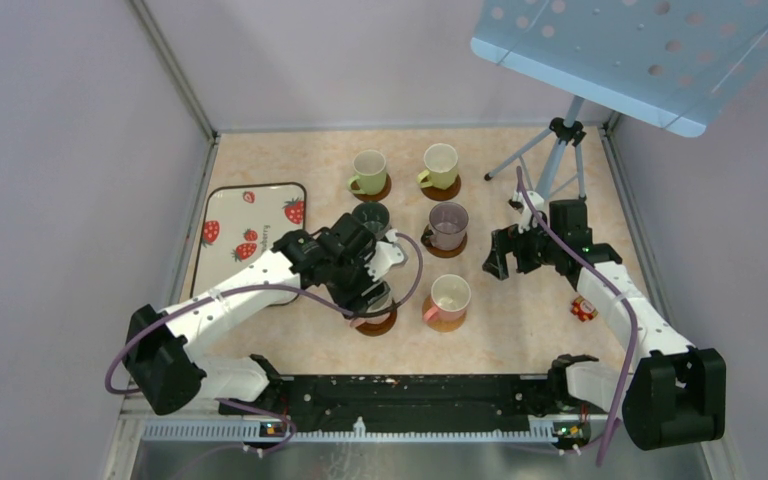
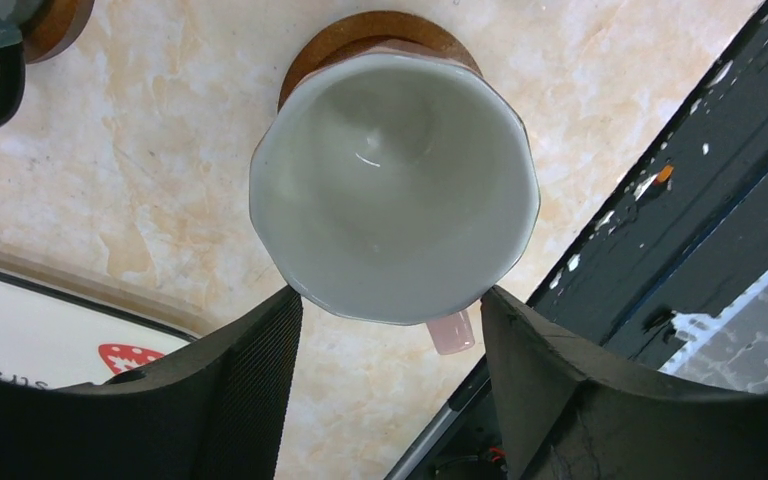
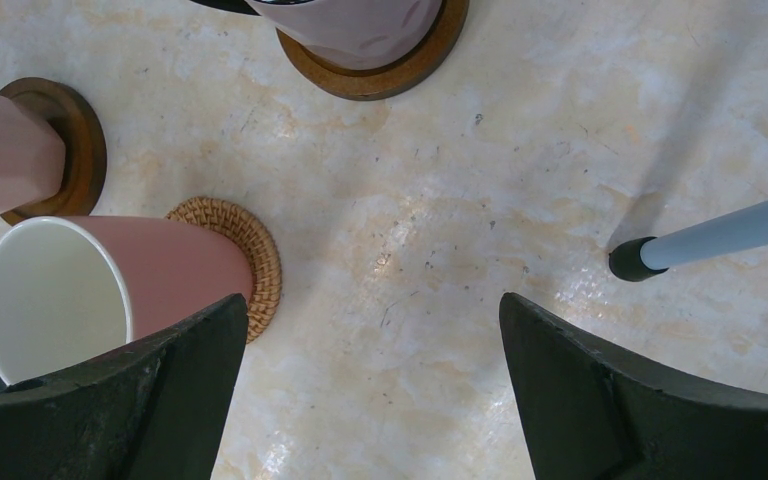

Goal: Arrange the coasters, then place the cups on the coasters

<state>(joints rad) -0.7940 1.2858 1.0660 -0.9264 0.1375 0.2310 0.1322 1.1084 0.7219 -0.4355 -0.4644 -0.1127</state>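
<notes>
We are at the let-go. The pink cup [image 2: 395, 185] stands upright on its dark brown coaster [image 2: 360, 35], just off the near right corner of the strawberry tray [image 1: 230, 212]. Our left gripper [image 2: 390, 295] hangs over the cup with its jaws spread. The cup's handle [image 2: 452, 332] lies loose in the gap with neither pad on it, so we grip nothing. To finish well, we judge that the jaws should go fully wide first and the wrist then rise straight up. The fingertips [image 2: 270, 340] sit close to the rim on both sides, and any sideways drift could catch rim or handle and skate the cup off its disc. From the wrist view the coaster shows only past the cup's far side, so we cannot tell how well centred the cup is; a look from above would settle it. The dark green-grey cup [image 1: 370, 214] stands just beyond ours, further from the tray's near edge, so we should back off toward the near side, not swing across it. Our right gripper [image 3: 372, 305] hangs wide open and empty over bare tabletop [image 3: 440, 230], well right of the tray, past the second pink cup [image 1: 450, 296] on the tan coaster [image 3: 250, 255]. It has no part in this step.
</notes>
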